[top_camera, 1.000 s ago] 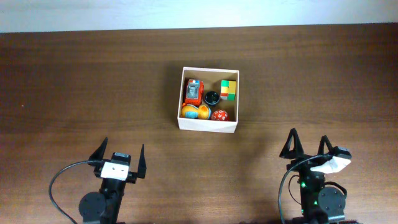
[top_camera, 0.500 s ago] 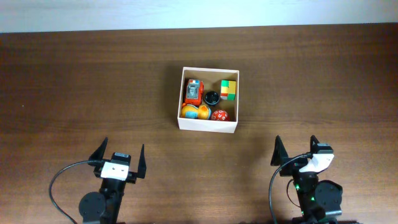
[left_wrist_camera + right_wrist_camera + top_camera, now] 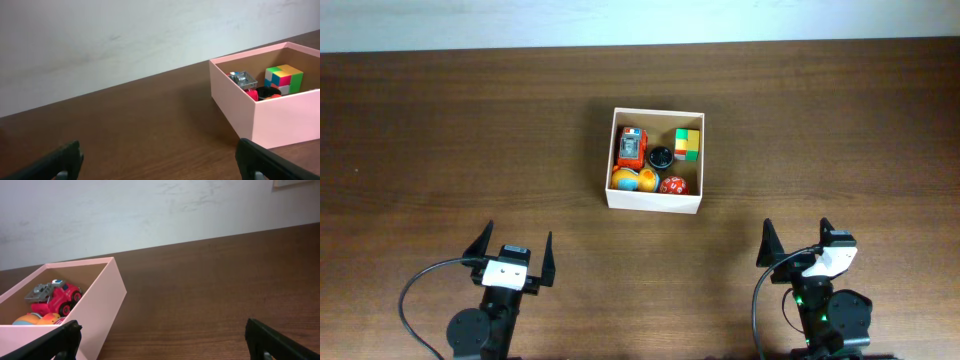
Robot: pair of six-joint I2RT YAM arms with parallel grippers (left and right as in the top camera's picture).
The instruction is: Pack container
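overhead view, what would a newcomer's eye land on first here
The white-walled container in the middle of the dark wooden table stands out, holding bright toys such as a red toy car and a multicoloured cube. Near the bottom edge, the left gripper and right gripper sit open and empty, apart from it.

Matt cardboard container (image 3: 653, 199) on a smooth, dark wood-grain table (image 3: 440, 130)

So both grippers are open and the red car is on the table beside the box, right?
No. The overhead view shows the red car inside the box, not beside it. The left gripper and right gripper are both open.
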